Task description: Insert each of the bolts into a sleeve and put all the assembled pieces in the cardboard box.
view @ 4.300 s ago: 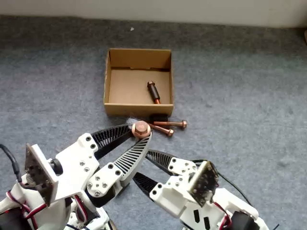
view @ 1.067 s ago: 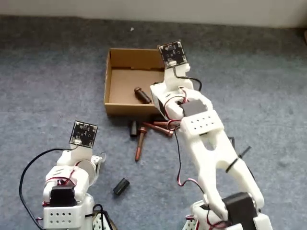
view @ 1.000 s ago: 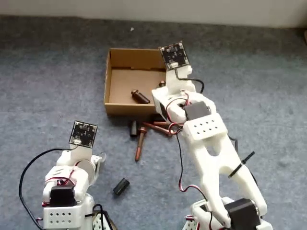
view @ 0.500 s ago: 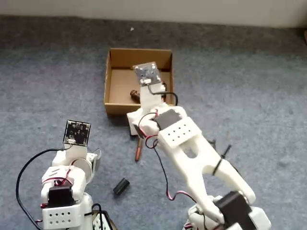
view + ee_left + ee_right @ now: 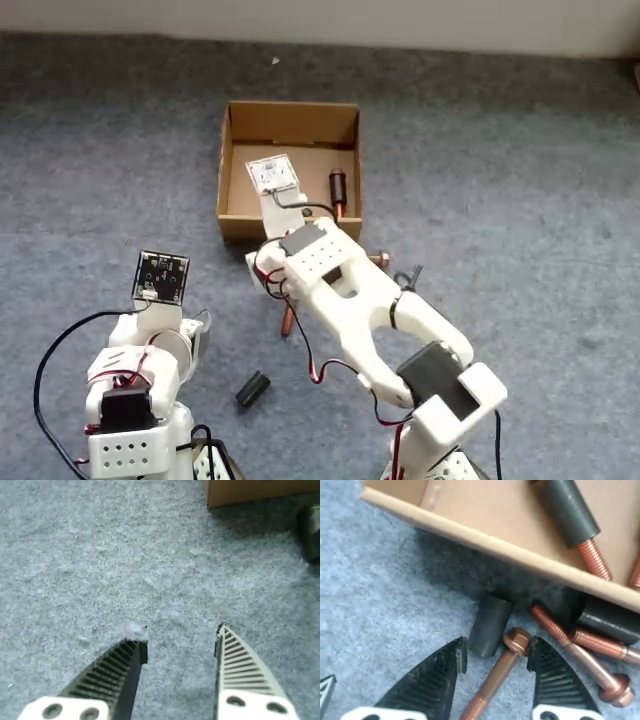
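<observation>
Your right arm (image 5: 350,300) has swung left along the front of the cardboard box (image 5: 290,122) within the last second. Its wrist stood above the box's right side then, and in the high view it now hangs over the front wall. One assembled piece (image 5: 338,188) lies in the box by the right wall. A spare sleeve (image 5: 253,388) lies well apart on the carpet (image 5: 520,150), near the left arm (image 5: 135,385), which has moved back from the box. I read this as a drop-off finished and the arm turning to the next pair, with several bolts not yet sleeved.

From the left wrist, the left gripper (image 5: 181,640) has its jaws spread over bare carpet and holds nothing. A corner of the box and a dark sleeve (image 5: 311,530) sit farther off.

From the right wrist, the right gripper (image 5: 497,655) is also spread and empty. It straddles the head of a loose bolt (image 5: 492,677), which lies just beside a black sleeve (image 5: 490,625) outside the box's front wall. More bolts (image 5: 570,635) and a second sleeve (image 5: 607,620) lie close by against that wall.

You are working on grey, short-pile carpet, which probably keeps round parts from rolling far. A pale wall (image 5: 320,20) runs along the far edge.
</observation>
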`<state>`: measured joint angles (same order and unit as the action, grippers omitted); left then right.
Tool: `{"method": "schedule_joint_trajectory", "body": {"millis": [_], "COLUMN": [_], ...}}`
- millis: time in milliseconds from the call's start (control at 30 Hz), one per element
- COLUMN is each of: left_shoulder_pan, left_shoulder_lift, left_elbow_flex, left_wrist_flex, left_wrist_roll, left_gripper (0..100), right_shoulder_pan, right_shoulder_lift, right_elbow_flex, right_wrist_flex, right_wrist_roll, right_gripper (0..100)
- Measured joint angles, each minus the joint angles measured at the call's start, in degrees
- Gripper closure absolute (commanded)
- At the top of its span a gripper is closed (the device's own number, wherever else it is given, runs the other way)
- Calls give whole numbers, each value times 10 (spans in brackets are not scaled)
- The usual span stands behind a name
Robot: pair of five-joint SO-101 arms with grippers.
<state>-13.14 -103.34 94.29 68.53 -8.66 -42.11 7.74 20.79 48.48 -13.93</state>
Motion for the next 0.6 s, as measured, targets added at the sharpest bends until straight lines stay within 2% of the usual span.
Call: {"method": "schedule_joint_trajectory", "body": {"millis": [200, 400, 600], "left_shoulder_pan": [0, 0, 0], "left_shoulder_lift": [0, 0, 0], "left_elbow_flex": [0, 0, 0], "left_wrist_flex": [-1, -1, -1], "left_wrist_roll": [0, 0, 0], "left_gripper": [765, 765, 765], "right_shoulder_pan": [-3, -4, -4], "right_shoulder_lift": [43, 64, 65], "right_elbow_flex": [-18, -28, -34], "right_wrist_flex": [-18, -25, -7], "right_wrist_roll": [0, 0, -1], "right_gripper": [813, 998, 992]}}
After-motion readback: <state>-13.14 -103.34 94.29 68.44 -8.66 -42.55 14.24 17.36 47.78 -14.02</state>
